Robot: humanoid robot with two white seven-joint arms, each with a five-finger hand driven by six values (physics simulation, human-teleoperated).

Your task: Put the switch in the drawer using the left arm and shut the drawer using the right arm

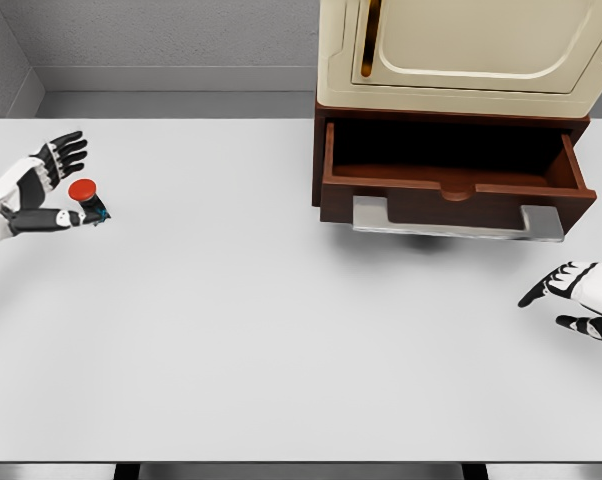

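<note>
The switch (84, 192), a small dark box with a round red button on top, sits on the white table (281, 330) at the far left. My left hand (51, 185) is right beside it: the fingers (66, 150) are spread behind the switch and the thumb reaches under its near side, without closing on it. The brown drawer (451, 190) stands pulled open at the upper right and looks empty inside; a silver handle (456, 222) runs along its front. My right hand (573, 298) hovers low at the right edge, below the drawer front, with relaxed fingers and nothing in it.
A cream cabinet (461, 50) with a rounded door sits on top of the brown drawer unit at the back right. A grey wall runs behind the table. The table's front edge lies along the bottom of the view.
</note>
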